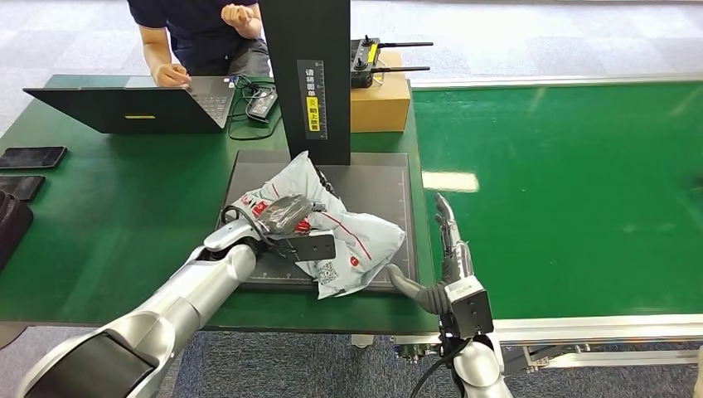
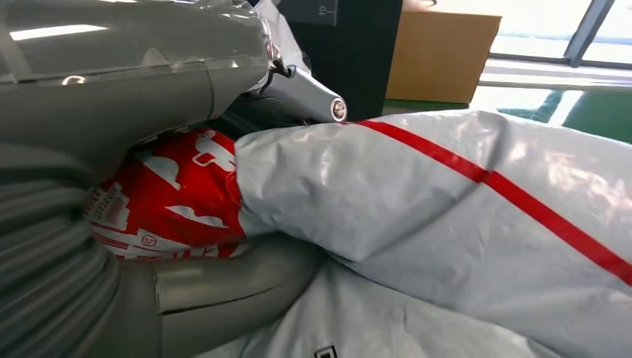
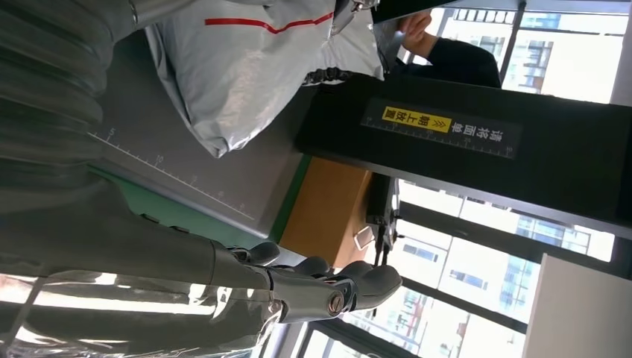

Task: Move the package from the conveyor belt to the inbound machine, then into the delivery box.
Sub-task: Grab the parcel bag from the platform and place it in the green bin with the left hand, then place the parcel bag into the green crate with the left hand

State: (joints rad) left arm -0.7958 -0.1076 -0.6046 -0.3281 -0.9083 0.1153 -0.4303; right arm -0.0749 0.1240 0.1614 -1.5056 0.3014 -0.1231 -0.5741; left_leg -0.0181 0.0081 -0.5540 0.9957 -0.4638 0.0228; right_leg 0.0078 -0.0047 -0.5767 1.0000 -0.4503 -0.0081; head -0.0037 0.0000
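The package, a crumpled grey plastic mailer with red print, lies on the black weighing plate of the inbound machine, in front of its black column. My left hand rests on top of the package and grips it. In the left wrist view the fingers lie over the red-printed fold of the package and the thumb lies under it. My right hand stands open just right of the plate, fingers straight, holding nothing. The right wrist view shows the right hand's fingers apart from the package.
The green conveyor belt runs along the right. Behind the machine sit a cardboard box with a remote controller on top and an open laptop with a person at it. Phones lie at the table's left edge.
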